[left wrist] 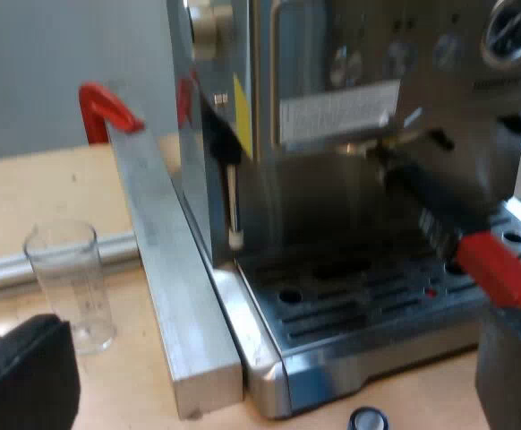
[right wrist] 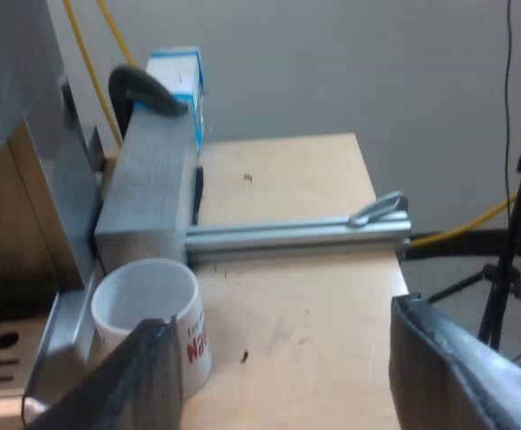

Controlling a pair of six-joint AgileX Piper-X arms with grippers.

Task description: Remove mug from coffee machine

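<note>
Mug (right wrist: 144, 300): upright on the table (right wrist: 305, 296), just beside the machine (left wrist: 350, 179), off its tray (left wrist: 359, 300).
Right gripper (right wrist: 278, 318): wide open, holding nothing, one finger close by the mug.
Left gripper (left wrist: 269, 358): wide open, empty.
Doing it well: I would back straight off without nudging the mug.
Contents: mug looks empty; measuring glass (left wrist: 68, 282) empty.

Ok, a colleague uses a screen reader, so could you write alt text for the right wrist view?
A white mug with red lettering stands on the wooden table beside the coffee machine's tray. The right gripper is open, one finger in front of the mug. A metal block and rail lie behind.
</note>
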